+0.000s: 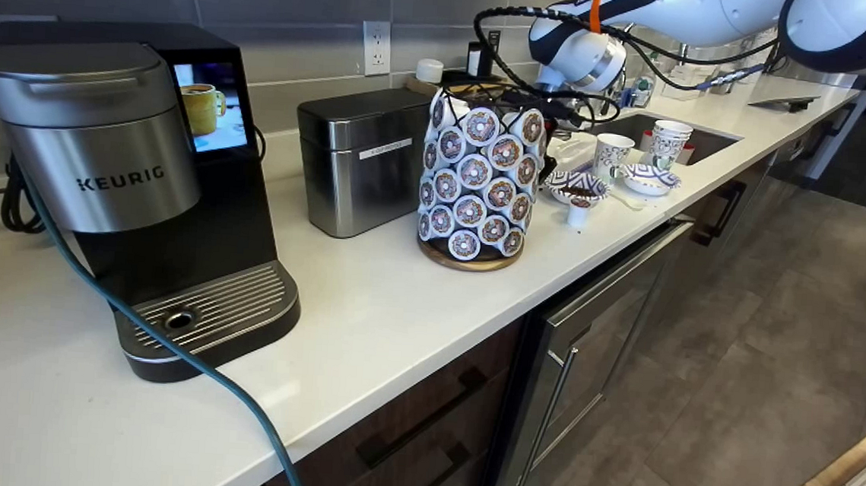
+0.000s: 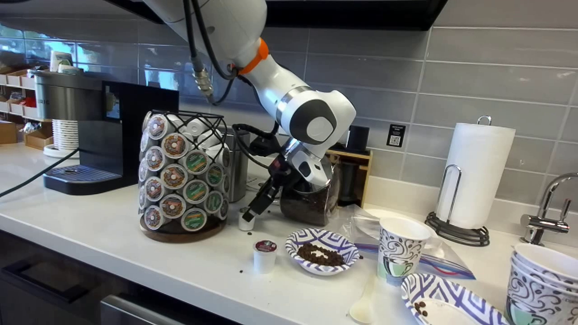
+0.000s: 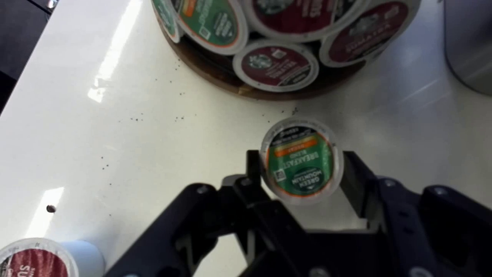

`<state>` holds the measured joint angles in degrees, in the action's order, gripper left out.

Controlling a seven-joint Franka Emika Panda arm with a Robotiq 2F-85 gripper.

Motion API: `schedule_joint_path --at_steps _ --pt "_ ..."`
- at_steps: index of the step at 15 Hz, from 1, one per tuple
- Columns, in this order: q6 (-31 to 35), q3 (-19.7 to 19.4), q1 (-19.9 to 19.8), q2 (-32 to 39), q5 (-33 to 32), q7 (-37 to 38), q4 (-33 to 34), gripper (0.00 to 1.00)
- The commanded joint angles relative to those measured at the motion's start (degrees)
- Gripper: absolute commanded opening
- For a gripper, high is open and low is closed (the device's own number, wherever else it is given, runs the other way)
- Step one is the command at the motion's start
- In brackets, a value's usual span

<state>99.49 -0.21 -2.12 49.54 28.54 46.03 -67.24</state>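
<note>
A coffee pod with a green "Breakfast Blend" lid sits lid-up between the fingers of my gripper. Both fingers press close against its rim, one on each side, so the jaws are shut on it. In an exterior view the gripper reaches down at a slant to this small white pod, which appears to stand on the counter. Just beyond it is the pod carousel's round wooden base. A second pod with a red lid stands apart nearby; its lid shows at the wrist view's lower left corner.
A patterned bowl of dark beans, a paper cup, a plastic spoon and a plastic bag lie around. A steel canister and the Keurig machine stand along the counter. Loose grounds dot the surface.
</note>
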Motion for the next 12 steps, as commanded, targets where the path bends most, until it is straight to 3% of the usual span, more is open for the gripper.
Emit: schedule_joint_path --at_steps 1,7,12 --pt "-4.94 1.03 -1.36 -0.28 0.03 0.93 2.22 0.29" --pt "-14.52 0.01 -3.56 -5.80 -0.09 0.48 0.76 0.29" --pt "-23.71 -0.29 -7.94 -10.65 3.28 -1.71 -0.35 0.29"
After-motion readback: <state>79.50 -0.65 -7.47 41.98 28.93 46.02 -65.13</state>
